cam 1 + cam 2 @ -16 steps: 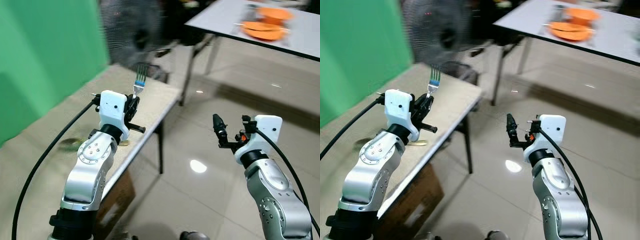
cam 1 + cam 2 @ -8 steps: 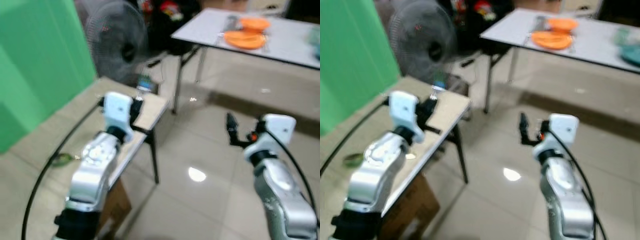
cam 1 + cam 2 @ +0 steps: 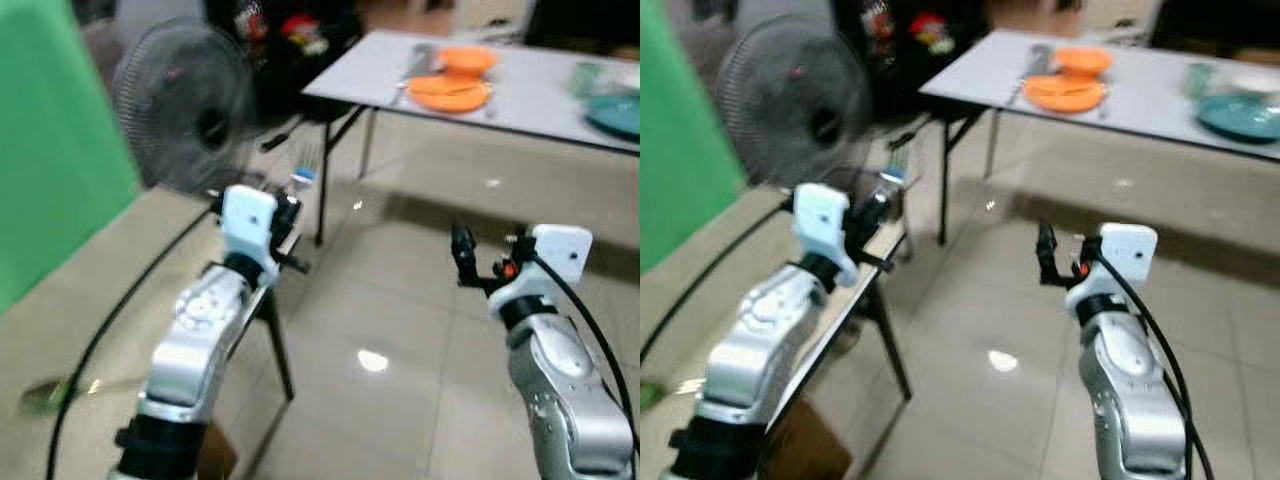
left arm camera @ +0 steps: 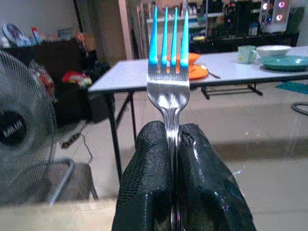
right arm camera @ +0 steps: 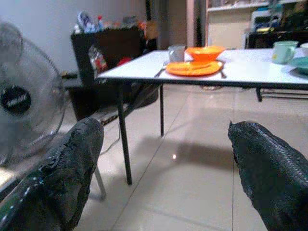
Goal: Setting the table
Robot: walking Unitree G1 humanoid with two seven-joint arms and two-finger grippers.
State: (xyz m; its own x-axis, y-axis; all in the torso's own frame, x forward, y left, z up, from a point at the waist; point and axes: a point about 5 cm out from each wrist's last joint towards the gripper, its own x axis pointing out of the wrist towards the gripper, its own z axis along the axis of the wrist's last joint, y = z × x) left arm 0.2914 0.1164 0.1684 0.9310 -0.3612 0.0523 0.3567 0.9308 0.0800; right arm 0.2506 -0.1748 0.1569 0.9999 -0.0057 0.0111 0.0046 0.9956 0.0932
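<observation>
I hold one fork point(image 4: 168, 77) in my left hand point(image 4: 173, 159), its two black fingers point(image 4: 149, 178) pressed together on the handle just below the neck. The fork stands upright, tines up: four tines, silver metal with the upper part of the tines tinted bright blue. From the head views it sits raised in front of me, at the far end of the beige worktop point(image 3: 90, 300) on my left side.

My right hand point(image 5: 163, 168) is spread wide, nothing between its two black fingers point(image 5: 72, 159), and it hangs out over the glossy tiled floor point(image 3: 400, 330), well apart from the fork.

Ahead across the floor stands a second worktop point(image 3: 1140, 95), white-topped on dark legs. On it I count one orange plate point(image 3: 1064, 93) with one orange bowl point(image 3: 1084, 62) just behind it, one grey cup point(image 5: 176, 52) beside them, one pale green mug point(image 4: 247, 53), and one teal plate point(image 3: 1238, 115) with a white bowl point(image 4: 273, 50) behind it. A thin utensil lies on each side of the orange plate; the blur keeps me from telling what kind.

One standing fan point(image 3: 180, 105) faces me at the far left, next to a green wall point(image 3: 50, 160), with a dark cabinet point(image 5: 108, 53) behind it.
</observation>
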